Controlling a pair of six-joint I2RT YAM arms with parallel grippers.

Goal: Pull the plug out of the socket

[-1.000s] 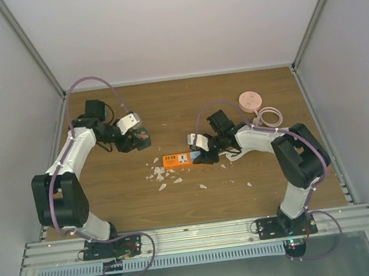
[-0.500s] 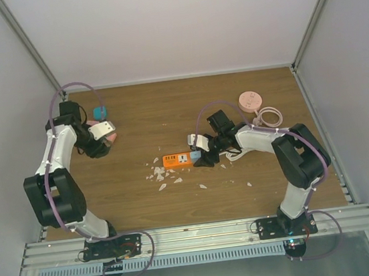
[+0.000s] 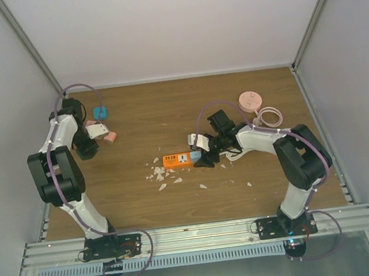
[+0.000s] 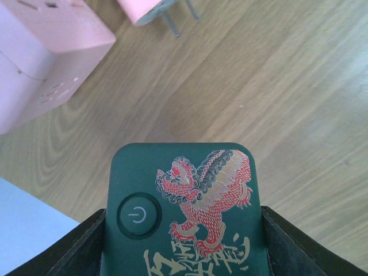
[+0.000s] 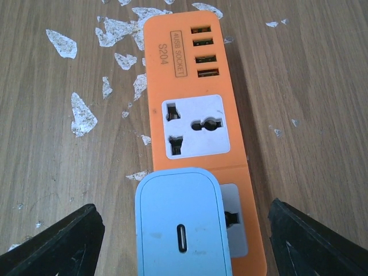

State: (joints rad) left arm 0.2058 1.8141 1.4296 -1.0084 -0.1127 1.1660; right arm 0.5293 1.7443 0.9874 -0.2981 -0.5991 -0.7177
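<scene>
The wooden table [image 3: 233,98] carries an orange power strip [image 5: 195,86] near its middle. A pale blue plug [image 5: 181,224] is seated in the strip's socket at the end nearest the right gripper [image 3: 204,158]. That gripper's fingers are spread wide, one on each side of the plug, clear of it. Far left, the left gripper [image 3: 85,149] is clamped on a green box [image 4: 190,195], near a pink socket cube [image 4: 40,57]. White flakes [image 5: 80,112] lie beside the strip.
</scene>
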